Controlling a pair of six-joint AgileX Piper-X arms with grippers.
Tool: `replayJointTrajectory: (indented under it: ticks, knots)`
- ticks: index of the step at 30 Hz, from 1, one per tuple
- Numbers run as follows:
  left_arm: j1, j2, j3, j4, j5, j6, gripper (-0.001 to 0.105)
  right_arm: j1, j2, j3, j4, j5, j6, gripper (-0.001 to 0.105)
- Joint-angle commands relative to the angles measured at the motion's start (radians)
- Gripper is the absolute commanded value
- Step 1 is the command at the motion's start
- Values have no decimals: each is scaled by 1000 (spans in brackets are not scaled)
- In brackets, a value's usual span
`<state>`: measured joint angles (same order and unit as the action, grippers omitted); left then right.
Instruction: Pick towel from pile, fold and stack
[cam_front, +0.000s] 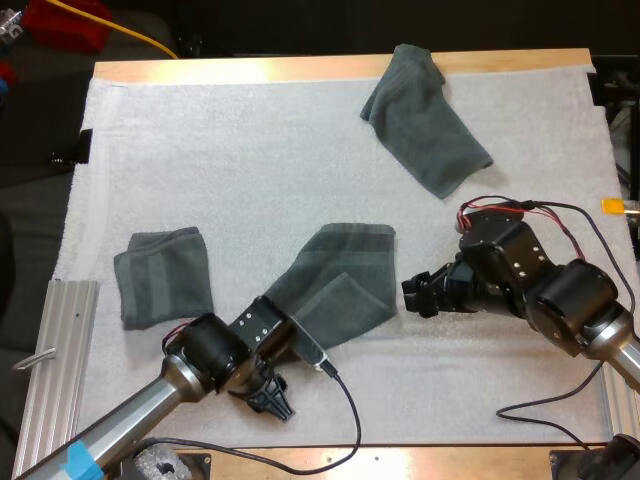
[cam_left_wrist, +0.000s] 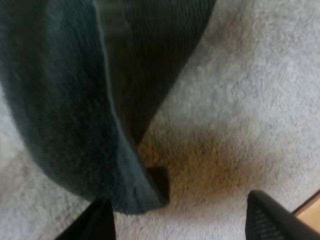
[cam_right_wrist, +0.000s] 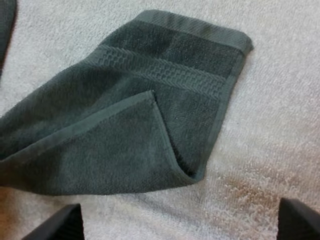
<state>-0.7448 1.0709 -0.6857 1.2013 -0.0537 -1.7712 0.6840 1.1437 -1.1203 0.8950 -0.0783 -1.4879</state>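
Three dark grey-green towels are lying on the white mat (cam_front: 250, 150) covering the counter (cam_front: 240, 70): a folded towel (cam_front: 163, 276) near left, a half-folded towel (cam_front: 345, 275) in the middle, a crumpled towel (cam_front: 425, 120) far right; the left gripper (cam_left_wrist: 177, 200) is hovering at the half-folded towel's corner, fingers spread and gripping nothing; the right gripper (cam_front: 417, 292) is waiting just right of it, fingers likewise apart.

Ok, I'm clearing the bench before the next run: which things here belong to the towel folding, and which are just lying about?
Job: half-folded towel between the grippers; folded towel to its left; crumpled towel at the far side of the white mat; left gripper and right gripper, both open.
Lying about: metal rail beside the mat's left edge.
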Motion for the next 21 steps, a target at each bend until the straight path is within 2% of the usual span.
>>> replayJointTrajectory:
  ticks: [1, 5, 8, 12, 14, 21]
  knots:
    - [-2, -7, 21, -22, 5, -12, 53, -6, -10, -1, 0, -10, -12, 74]
    - [-2, -7, 79, -95, -2, -13, 53, -6, -10, -1, -2, -10, -12, 74]
    - [-2, -6, 109, -164, -52, -20, 53, -6, -10, -1, -8, -10, -12, 74]
    - [-2, 28, 143, -228, -55, -20, 53, -6, -10, -1, -16, -10, -12, 74]
    - [-2, 54, 147, -245, -59, -20, 53, -6, -10, -1, -17, -12, -12, 74]
    - [-2, 195, 147, -240, -146, -29, 53, -6, -6, -1, -21, -20, -12, 74]
